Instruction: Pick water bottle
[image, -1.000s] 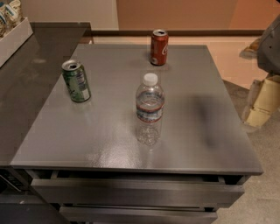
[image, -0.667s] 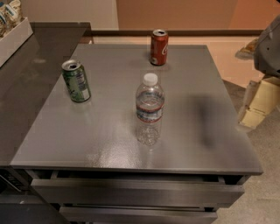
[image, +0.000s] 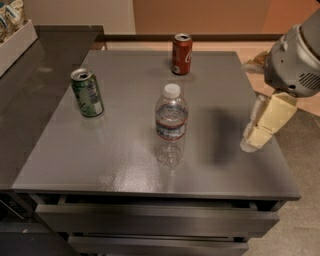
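The water bottle (image: 171, 125) stands upright near the middle of the grey table (image: 115, 155). It is clear ribbed plastic with a white cap and a dark blue label band. My gripper (image: 256, 135) hangs at the right side of the table, above its right edge, well to the right of the bottle and apart from it. It holds nothing.
A green can (image: 87, 93) stands at the table's left. A red cola can (image: 181, 54) stands at the back, behind the bottle. A dark counter (image: 30, 95) adjoins on the left, with a white box of snacks (image: 12, 35) at its far end. Drawers (image: 155, 220) sit below the table front.
My gripper has moved left from off the table's right side to over its right edge, nearer the bottle. The bottle and cans have not moved.
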